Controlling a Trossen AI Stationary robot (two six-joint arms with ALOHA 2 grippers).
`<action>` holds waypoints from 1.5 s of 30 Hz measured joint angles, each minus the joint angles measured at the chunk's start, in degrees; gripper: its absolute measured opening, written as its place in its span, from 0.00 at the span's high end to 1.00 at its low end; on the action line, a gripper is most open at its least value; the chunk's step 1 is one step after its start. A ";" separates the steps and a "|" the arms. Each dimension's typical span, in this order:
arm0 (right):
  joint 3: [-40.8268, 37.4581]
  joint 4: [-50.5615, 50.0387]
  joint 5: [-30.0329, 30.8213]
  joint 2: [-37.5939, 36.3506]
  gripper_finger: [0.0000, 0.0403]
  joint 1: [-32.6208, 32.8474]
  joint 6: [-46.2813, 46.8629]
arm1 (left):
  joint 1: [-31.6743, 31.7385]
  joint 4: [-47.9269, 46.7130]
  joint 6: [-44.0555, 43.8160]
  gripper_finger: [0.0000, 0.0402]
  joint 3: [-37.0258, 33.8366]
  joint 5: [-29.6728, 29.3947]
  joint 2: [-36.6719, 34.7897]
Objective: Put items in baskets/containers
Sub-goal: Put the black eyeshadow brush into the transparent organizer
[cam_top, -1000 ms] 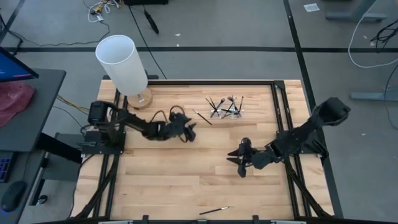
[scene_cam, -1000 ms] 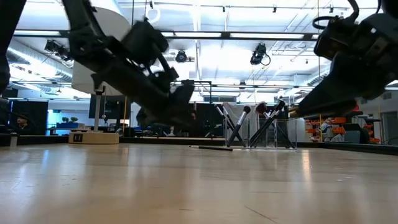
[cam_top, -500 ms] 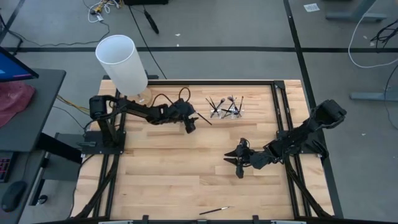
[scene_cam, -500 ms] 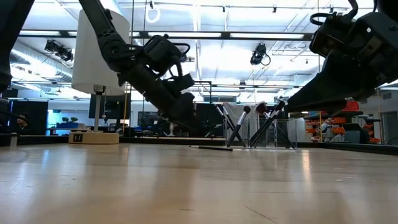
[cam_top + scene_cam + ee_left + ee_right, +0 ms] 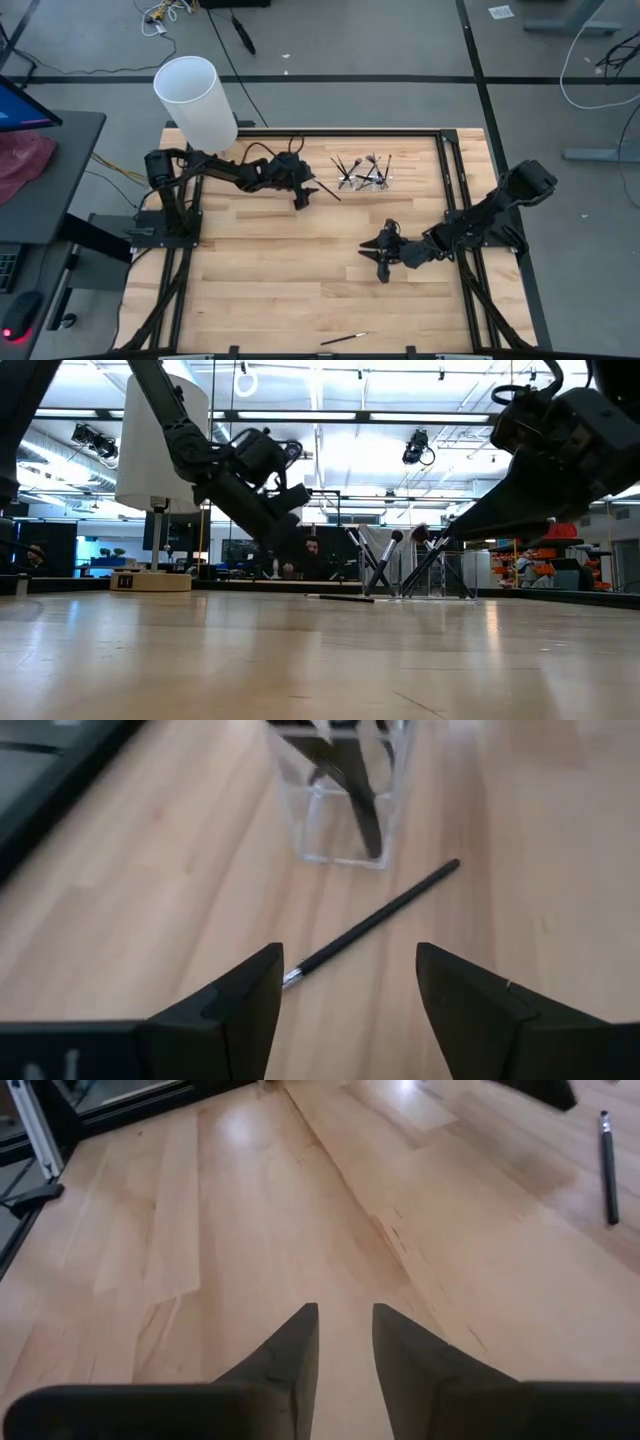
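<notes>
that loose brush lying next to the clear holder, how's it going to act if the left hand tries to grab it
The brush looks thin, straight and round, so it probably stays stiff but may roll if nudged. Lying flat on the table, it likely gives the open left hand little height to pinch. Likely light.

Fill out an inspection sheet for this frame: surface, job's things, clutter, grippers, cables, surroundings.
Surface: wooden table, bare in the middle.
Job's things: clear holder with brushes standing in it; one loose brush beside it; another brush near the front edge.
Clutter: white cylinder at the far left corner.
Grippers: left gripper open, at the loose brush; right gripper mostly closed, empty, waiting right of centre.
Cables: cables on the floor.
Surroundings: desk at left.
</notes>
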 joint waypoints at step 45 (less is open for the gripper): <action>0.00 1.22 0.42 6.44 0.58 -8.47 -11.32 | -20.15 -8.05 0.00 0.98 12.42 5.47 12.31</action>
